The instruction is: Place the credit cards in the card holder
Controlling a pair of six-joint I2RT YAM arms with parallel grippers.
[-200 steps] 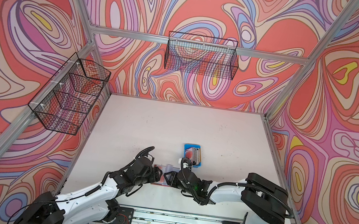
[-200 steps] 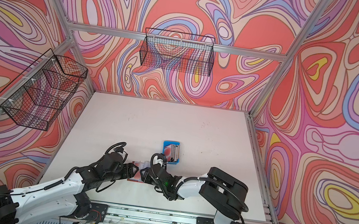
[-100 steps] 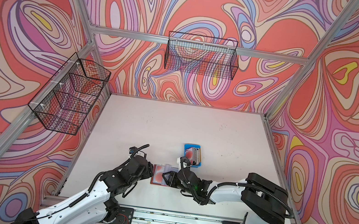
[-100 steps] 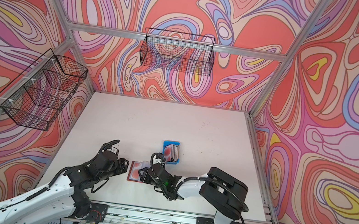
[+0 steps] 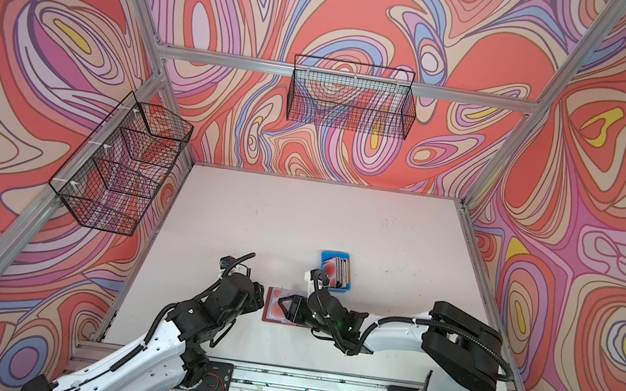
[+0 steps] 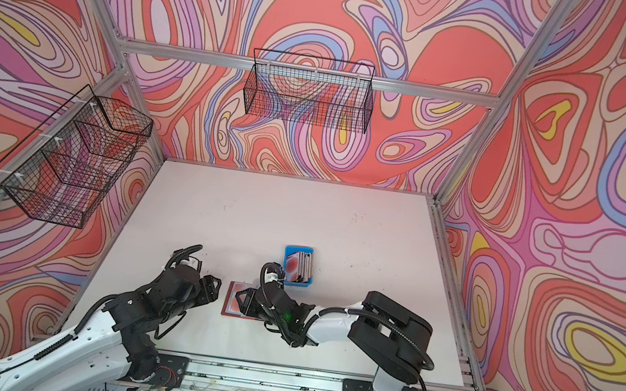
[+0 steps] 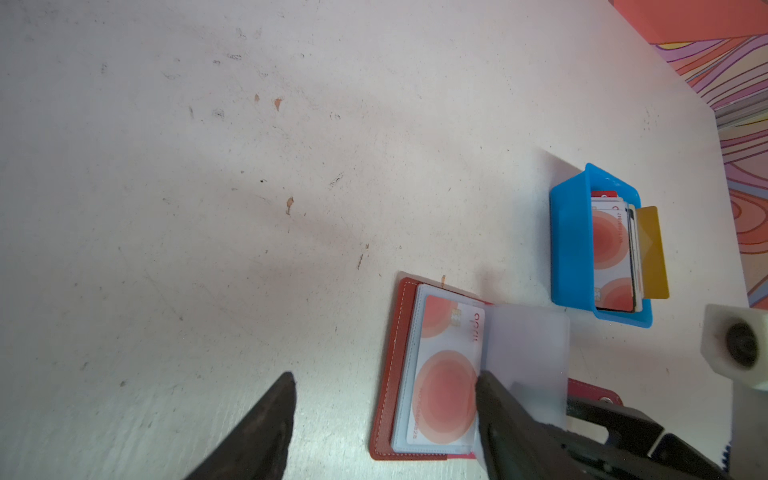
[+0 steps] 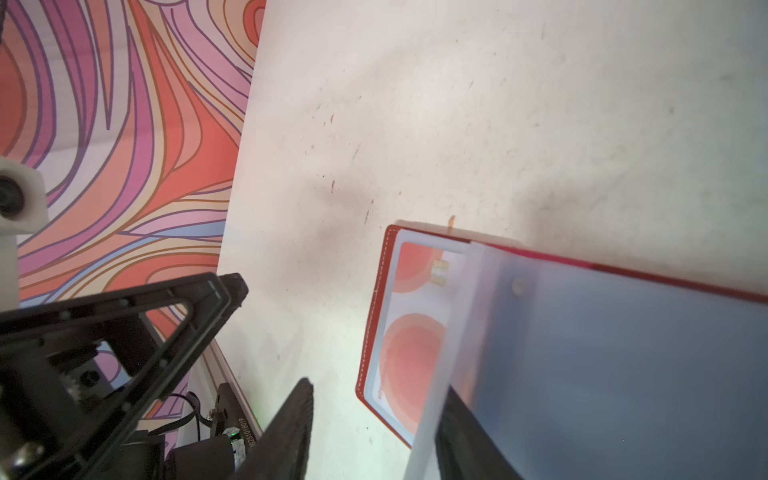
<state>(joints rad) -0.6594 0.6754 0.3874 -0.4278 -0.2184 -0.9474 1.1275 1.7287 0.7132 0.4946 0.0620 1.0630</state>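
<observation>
Left wrist view, left end effector [image 7: 384,376] spread beside card holder [image 7: 390,374], right end effector [image 8: 378,386] spread at its raised sleeve [image 7: 528,353]

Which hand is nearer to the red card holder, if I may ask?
Right. The right hand is over the card holder, propping a clear sleeve; the left hand is beside it, apart.

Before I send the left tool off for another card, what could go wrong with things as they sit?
1. The clear sleeve seems only propped on one finger of the open right tool, not pinched; it may flop back over the loaded card.
2. The card holder lies unclamped with the open left tool close beside it; a swing could shove it.
3. The yellow card leans out past the blue tray rim and may tip out.
</observation>
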